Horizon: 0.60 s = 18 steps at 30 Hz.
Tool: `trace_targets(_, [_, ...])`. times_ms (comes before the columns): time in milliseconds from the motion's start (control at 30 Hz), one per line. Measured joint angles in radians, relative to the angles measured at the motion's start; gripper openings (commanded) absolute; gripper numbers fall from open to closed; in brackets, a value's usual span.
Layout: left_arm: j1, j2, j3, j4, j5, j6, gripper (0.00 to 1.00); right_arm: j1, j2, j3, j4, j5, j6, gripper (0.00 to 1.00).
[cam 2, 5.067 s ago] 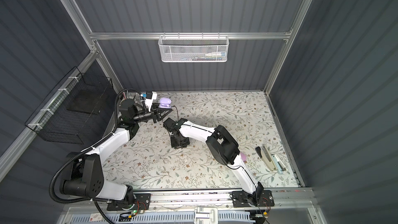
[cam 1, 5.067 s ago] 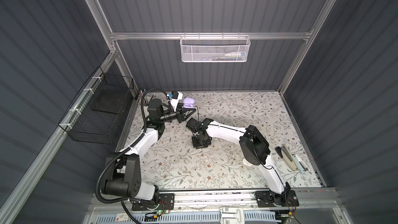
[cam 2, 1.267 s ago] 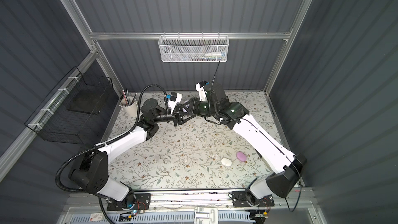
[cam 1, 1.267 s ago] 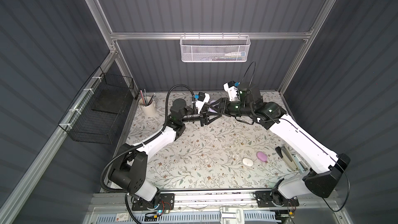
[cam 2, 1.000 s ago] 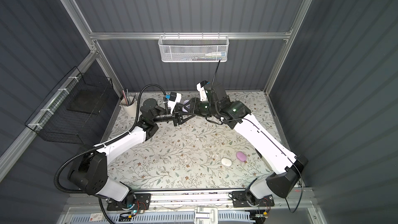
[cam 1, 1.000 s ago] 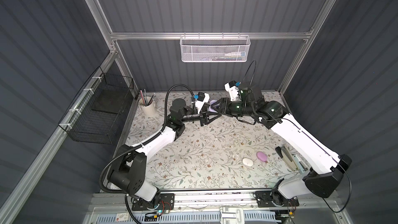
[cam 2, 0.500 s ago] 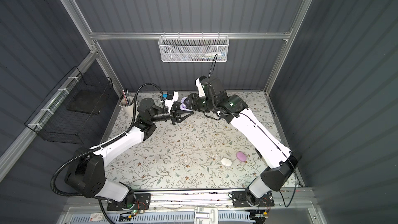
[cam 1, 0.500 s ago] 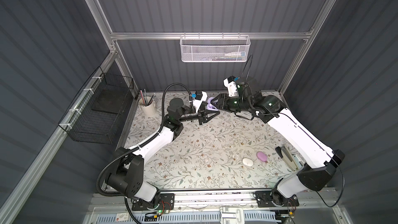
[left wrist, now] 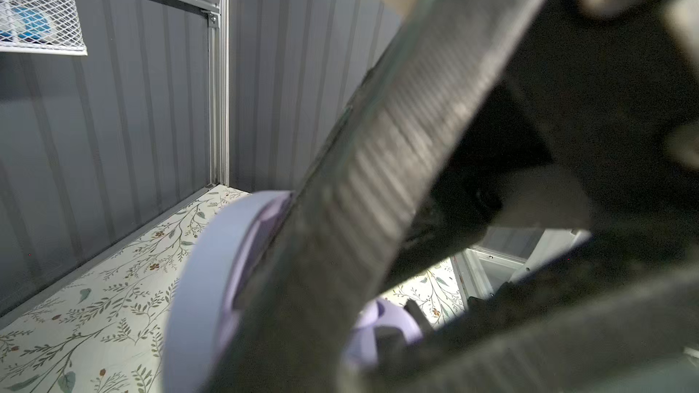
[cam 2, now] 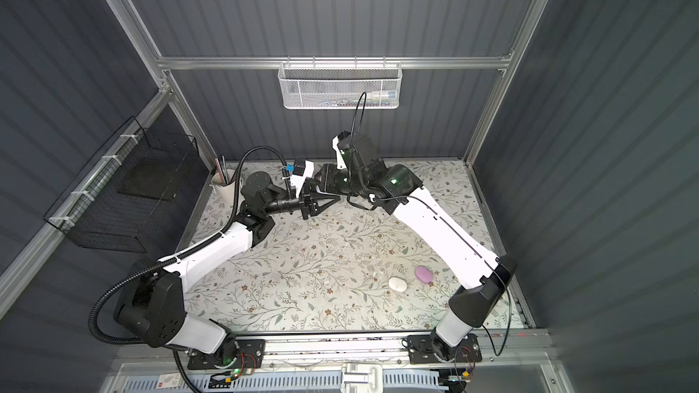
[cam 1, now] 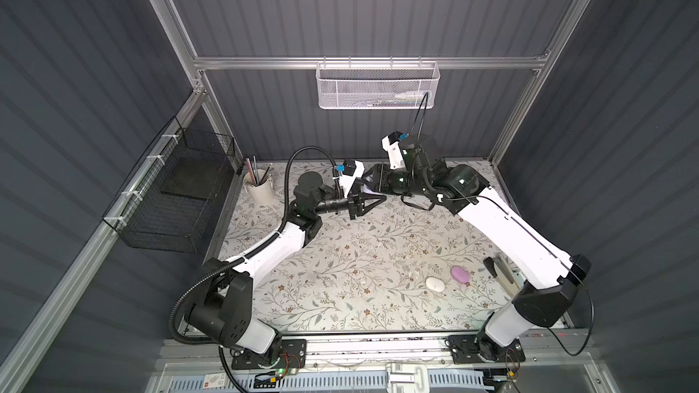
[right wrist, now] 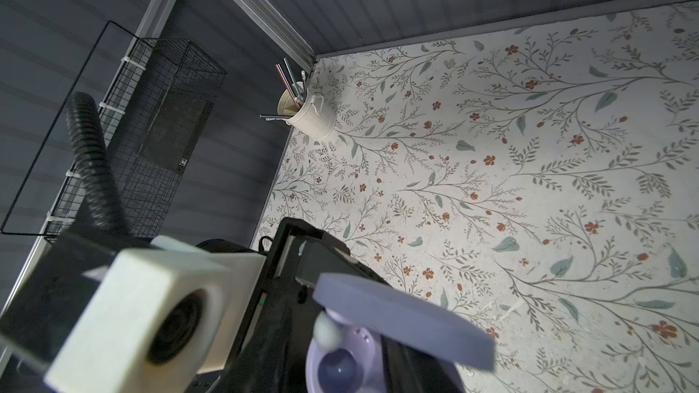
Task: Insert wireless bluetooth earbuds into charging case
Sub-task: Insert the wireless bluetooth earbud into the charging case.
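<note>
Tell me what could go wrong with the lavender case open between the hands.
1. A pale bud sits at the rim of the open lavender case, seemingly not down in its well; it may drop to the table.
2. The left hand and right hand crowd the raised case; a bump could snap the lid shut or knock it loose.

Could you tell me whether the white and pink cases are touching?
Apart: both top views show patterned cloth between the white case and the pink case.

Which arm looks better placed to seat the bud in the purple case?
Right, probably. The left claw is shut on the open case, so it's busy; the right claw sits at the bud on the case's rim.
</note>
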State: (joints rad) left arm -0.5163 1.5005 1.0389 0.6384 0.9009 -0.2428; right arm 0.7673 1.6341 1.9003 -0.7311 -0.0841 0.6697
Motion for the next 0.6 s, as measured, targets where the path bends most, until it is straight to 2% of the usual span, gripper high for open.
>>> trace_targets(100, [0.001, -0.001, -0.001, -0.014, -0.003, 0.000, 0.07, 0.004, 0.023, 0.029, -0.027, 0.010, -0.001, 0.40])
trace_targets(400, [0.000, -0.023, -0.016, -0.041, -0.012, 0.007, 0.06, 0.014, 0.017, 0.024, -0.055, 0.049, 0.000, 0.26])
trace_targets(600, [-0.008, -0.031, -0.019, -0.035, -0.019, 0.017, 0.06, 0.020, -0.029, -0.023, -0.034, 0.047, 0.000, 0.24])
